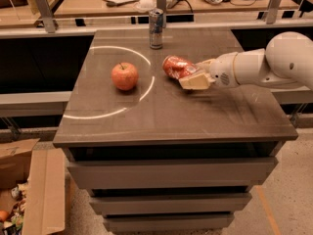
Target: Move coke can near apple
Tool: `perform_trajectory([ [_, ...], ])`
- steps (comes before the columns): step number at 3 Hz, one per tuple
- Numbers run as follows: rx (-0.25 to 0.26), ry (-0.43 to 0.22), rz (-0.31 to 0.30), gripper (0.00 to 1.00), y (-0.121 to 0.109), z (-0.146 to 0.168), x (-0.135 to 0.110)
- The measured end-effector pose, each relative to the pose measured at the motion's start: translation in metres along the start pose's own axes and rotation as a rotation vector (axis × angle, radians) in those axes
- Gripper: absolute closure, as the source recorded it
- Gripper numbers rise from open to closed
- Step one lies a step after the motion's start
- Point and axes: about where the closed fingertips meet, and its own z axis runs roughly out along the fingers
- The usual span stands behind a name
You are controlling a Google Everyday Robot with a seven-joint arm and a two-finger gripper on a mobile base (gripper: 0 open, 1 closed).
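Note:
The coke can [176, 66] is red and dented, lying on its side near the middle of the dark table [171, 116]. My gripper [191, 75] reaches in from the right and is shut on the coke can, one cream finger [196, 82] in front of it. The apple [124, 76] is red-orange and sits upright to the left of the can, about a can's length away, inside a white ring of light on the tabletop.
A slim silver-and-blue can [156, 29] stands upright at the table's back edge. Behind the table runs a counter [122, 4] with papers and a keyboard. An open cardboard box [29, 195] lies on the floor at lower left. Drawers sit under the tabletop.

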Motion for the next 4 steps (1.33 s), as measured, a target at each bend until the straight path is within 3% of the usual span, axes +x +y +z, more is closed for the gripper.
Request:
perform_trajectory([
  [1, -0.033, -0.026, -0.015, 1.0, 0.011, 0.012, -0.013],
  [3, -0.093, -0.02, -0.036, 1.0, 0.034, 0.04, -0.024],
  [4, -0.126, -0.007, -0.038, 0.85, 0.041, 0.05, -0.023],
])
